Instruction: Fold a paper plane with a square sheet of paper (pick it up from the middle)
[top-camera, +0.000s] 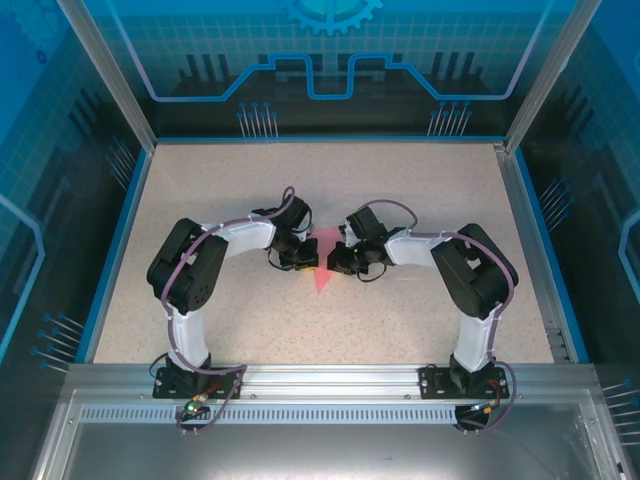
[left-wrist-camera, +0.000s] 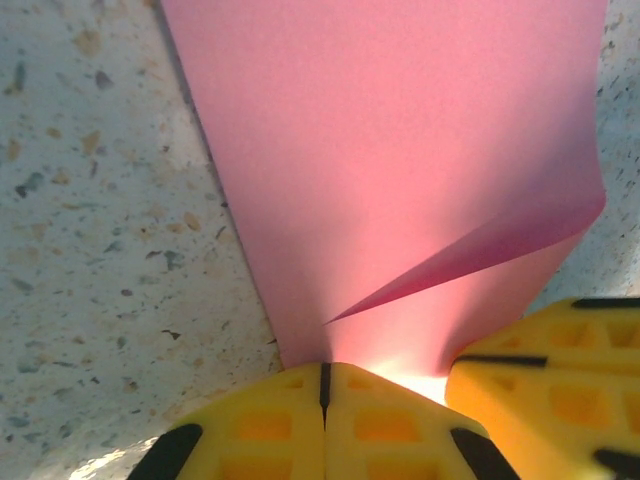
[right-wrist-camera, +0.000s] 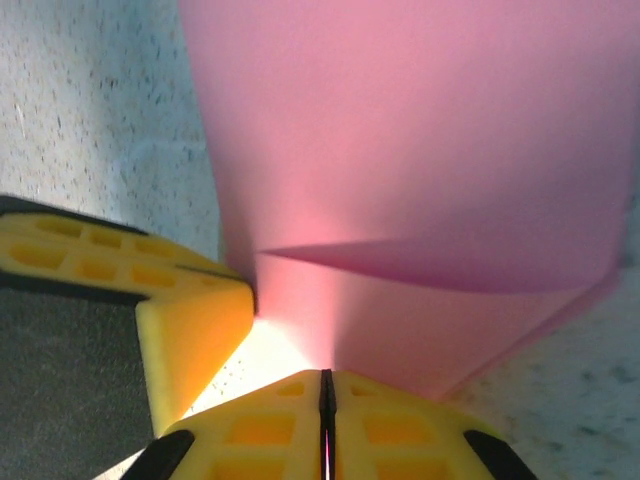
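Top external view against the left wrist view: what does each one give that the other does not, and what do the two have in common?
The top external view adds the whole arms: the left arm and the right arm bend inward and meet near the middle of the table. The left wrist view adds the close detail: the left gripper has its yellow fingertips pressed together on the narrow end of the pink paper, and a raised flap curls up from it. Both share the pink paper, the left gripper and the speckled table.

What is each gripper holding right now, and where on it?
The pink sheet of paper: left gripper and right gripper are both shut on one end of it, side by side.
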